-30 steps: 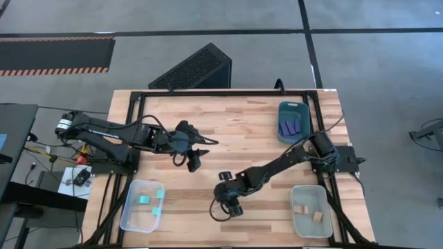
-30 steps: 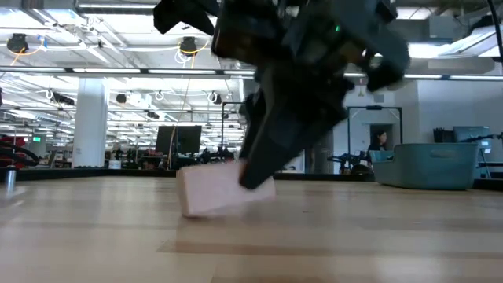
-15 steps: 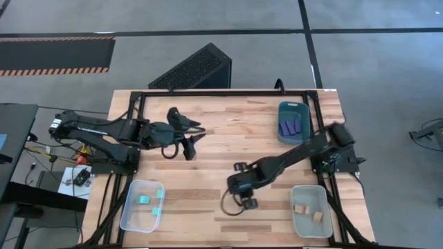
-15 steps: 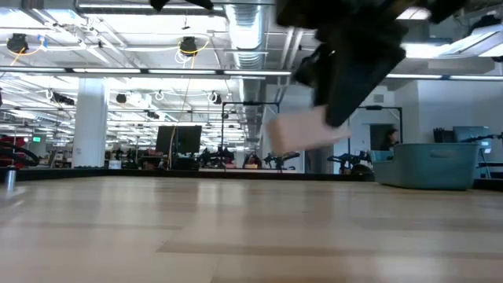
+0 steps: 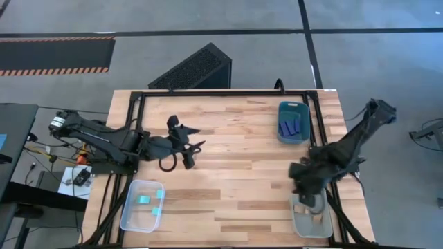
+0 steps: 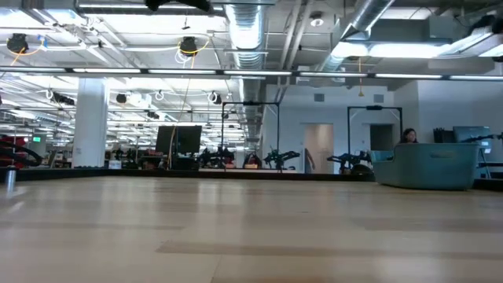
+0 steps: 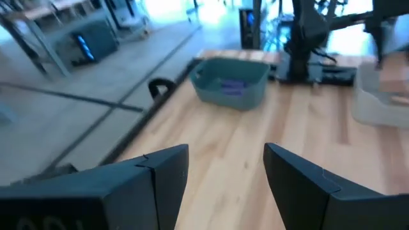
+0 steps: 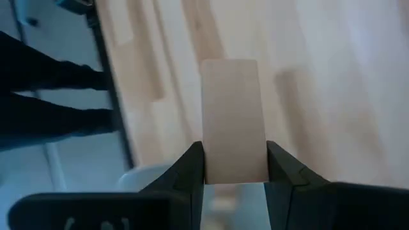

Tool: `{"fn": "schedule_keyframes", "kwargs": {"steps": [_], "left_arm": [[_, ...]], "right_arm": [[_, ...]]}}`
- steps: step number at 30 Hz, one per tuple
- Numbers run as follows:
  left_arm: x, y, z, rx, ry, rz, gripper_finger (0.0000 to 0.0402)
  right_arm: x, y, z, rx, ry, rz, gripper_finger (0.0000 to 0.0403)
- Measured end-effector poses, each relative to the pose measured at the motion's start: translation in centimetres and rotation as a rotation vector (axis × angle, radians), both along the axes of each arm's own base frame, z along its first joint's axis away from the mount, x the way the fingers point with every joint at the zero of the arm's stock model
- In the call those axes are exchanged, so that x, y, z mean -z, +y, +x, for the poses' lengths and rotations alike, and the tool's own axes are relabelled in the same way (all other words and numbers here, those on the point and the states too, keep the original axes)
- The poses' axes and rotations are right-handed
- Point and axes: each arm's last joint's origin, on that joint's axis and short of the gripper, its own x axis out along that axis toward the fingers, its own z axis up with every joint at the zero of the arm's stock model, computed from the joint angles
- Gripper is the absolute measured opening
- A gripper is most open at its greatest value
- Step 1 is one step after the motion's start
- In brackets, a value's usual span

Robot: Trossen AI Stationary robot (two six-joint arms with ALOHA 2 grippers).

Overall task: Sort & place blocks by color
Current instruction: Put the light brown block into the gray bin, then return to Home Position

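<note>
My right gripper (image 5: 311, 201) hovers over the grey tray (image 5: 300, 223) at the table's near right corner, shut on a pale wood block (image 8: 233, 118). The block does not show from above, because the gripper hides it. My left gripper (image 5: 188, 156) is open and empty above the table's left middle. Dark blue bars (image 5: 291, 126) lie in the dark teal tray (image 5: 282, 111) at the far right. Teal cubes (image 5: 143, 200) lie in the clear tray (image 5: 131, 220) at the near left. In the left wrist view the fingers of my left gripper (image 7: 227, 160) stand apart over bare wood. My right gripper pinches the pale wood block by its two long sides, at one end (image 8: 234, 167), between its two fingers (image 8: 192, 167). The rest of the block sticks out forward past the fingertips. It is lifted clear of the table, above the grey tray's rim (image 8: 148, 174).
The black frame rail (image 5: 325, 138) runs along the table's right edge beside both right-hand trays. The middle of the wooden table (image 5: 235, 173) lies bare between the arms. A dark slatted box (image 5: 194, 68) sits on the floor beyond the far edge. The low view shows the teal tray (image 6: 436, 165).
My right gripper has lifted the wood block off the table's near middle and carried it right, ending over the grey tray. It has left the low view. My left gripper has drawn back a little toward the table's left edge.
</note>
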Motion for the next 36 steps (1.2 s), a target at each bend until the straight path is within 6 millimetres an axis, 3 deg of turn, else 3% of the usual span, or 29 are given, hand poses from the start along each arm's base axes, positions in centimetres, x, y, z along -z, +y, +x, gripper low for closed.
{"fn": "schedule_keyframes", "kwargs": {"steps": [4,7,10,17,24,30,36], "left_arm": [[-2.0,0.1,0.2,-0.026,-0.121,0.095,0.0194],[-3.7,0.2,-0.2,-0.035,-0.183,0.162,0.0194],[-4.1,0.5,-0.9,-0.045,-0.162,0.195,0.0194],[-5.0,1.7,-4.2,-0.078,-0.147,0.128,0.0194],[-7.4,2.5,-7.0,-0.083,-0.338,0.024,0.0194],[-8.6,3.0,-9.6,-0.101,-0.462,-0.088,0.0194],[-9.1,3.2,-10.2,-0.144,-0.526,-0.128,0.0194]], "right_arm": [[-1.1,0.4,-3.2,0.074,0.054,0.112,0.0115],[-1.1,1.2,-4.5,0.082,0.103,0.13,0.0115],[-0.5,2.4,-5.5,0.076,0.157,0.113,0.0115],[2.2,6.3,-6.5,0.04,0.255,0.006,0.0116],[5.5,9.1,-7.1,-0.016,0.483,-0.082,0.0167],[5.9,10.4,-5.6,0.098,0.312,-0.003,0.0209],[3.7,8.0,-4.7,0.209,0.056,-0.033,0.0223]]}}
